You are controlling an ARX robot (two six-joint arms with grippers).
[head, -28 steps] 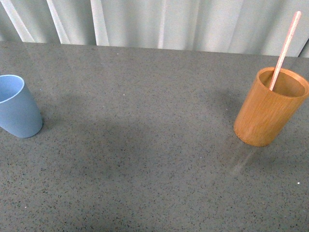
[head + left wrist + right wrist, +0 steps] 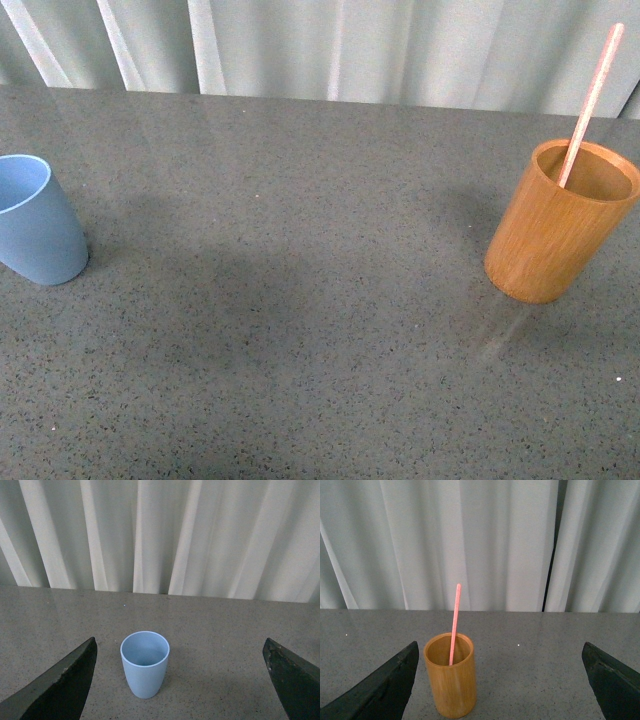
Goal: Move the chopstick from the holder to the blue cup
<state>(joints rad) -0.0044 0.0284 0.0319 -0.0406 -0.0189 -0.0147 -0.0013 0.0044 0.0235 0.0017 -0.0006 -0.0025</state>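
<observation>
A pinkish-red chopstick [image 2: 592, 102] stands leaning in the orange-brown holder [image 2: 557, 224] at the table's right; both also show in the right wrist view, chopstick [image 2: 455, 620] in holder [image 2: 450, 677]. The light-blue cup [image 2: 35, 222] stands upright at the far left, and the left wrist view shows the cup [image 2: 145, 663] empty. My left gripper [image 2: 180, 680] is open, short of the cup, nothing between its fingers. My right gripper [image 2: 500, 680] is open too, with the holder ahead near one finger. Neither arm shows in the front view.
The grey speckled tabletop [image 2: 300, 330] stretches between cup and holder. Pale curtains [image 2: 330, 45] hang right behind the table's far edge.
</observation>
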